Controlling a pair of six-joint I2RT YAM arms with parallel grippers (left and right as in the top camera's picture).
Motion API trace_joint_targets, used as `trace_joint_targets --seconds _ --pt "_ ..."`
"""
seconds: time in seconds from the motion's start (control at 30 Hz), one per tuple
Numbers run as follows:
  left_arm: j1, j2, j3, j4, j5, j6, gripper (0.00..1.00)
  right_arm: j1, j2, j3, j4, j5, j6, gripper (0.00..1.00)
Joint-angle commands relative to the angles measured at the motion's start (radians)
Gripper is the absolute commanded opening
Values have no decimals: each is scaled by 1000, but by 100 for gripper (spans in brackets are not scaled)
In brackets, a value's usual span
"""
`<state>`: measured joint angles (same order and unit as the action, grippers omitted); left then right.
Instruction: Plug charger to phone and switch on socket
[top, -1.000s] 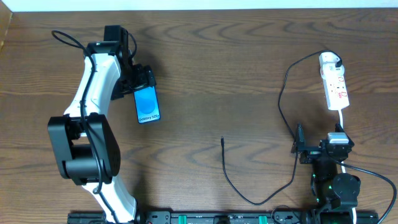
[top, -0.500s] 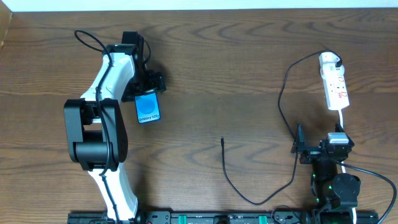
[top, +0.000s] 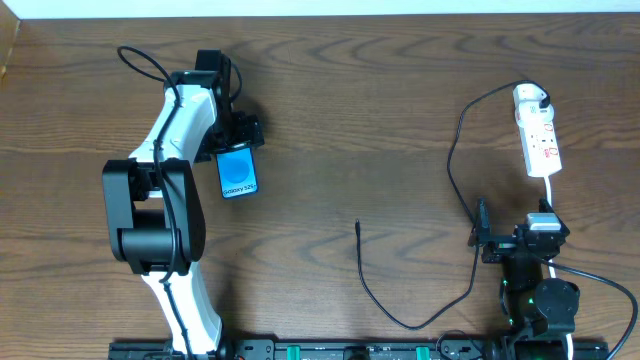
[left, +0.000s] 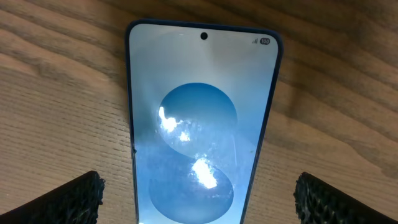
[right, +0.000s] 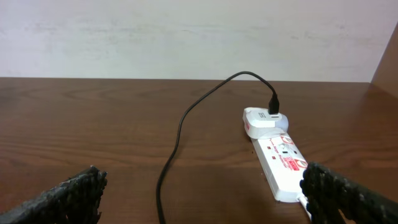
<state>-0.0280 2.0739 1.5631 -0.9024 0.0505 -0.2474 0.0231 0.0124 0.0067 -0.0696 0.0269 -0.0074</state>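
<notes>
Hovering over the phone (left: 202, 124), my left pincer (left: 205, 200) stands spread; my right pincer (right: 205, 199), likewise spread, faces the socket (right: 283, 165).

Open tabletop (top: 340, 120) mid-scene, charger cable (top: 451, 152) looping beside socket (top: 540, 140), left end effector (top: 240, 140) apparently overhanging phone (top: 237, 176)

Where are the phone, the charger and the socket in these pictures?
phone (top: 238, 176), overhead view, middle of its blue screen.
charger (right: 260, 122), right wrist view, on its white adapter.
socket (right: 281, 163), right wrist view, top face of the white strip.
</notes>
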Motion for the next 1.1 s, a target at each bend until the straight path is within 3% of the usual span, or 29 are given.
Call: trace_joint_targets --seconds 0.0,1.07 --pt "5 0 -7 4 -17 -13 98 5 -7 -1 -3 11 11 99" --pt "22 18 -29 18 42 -13 98 5 -7 -1 -3 11 11 99"
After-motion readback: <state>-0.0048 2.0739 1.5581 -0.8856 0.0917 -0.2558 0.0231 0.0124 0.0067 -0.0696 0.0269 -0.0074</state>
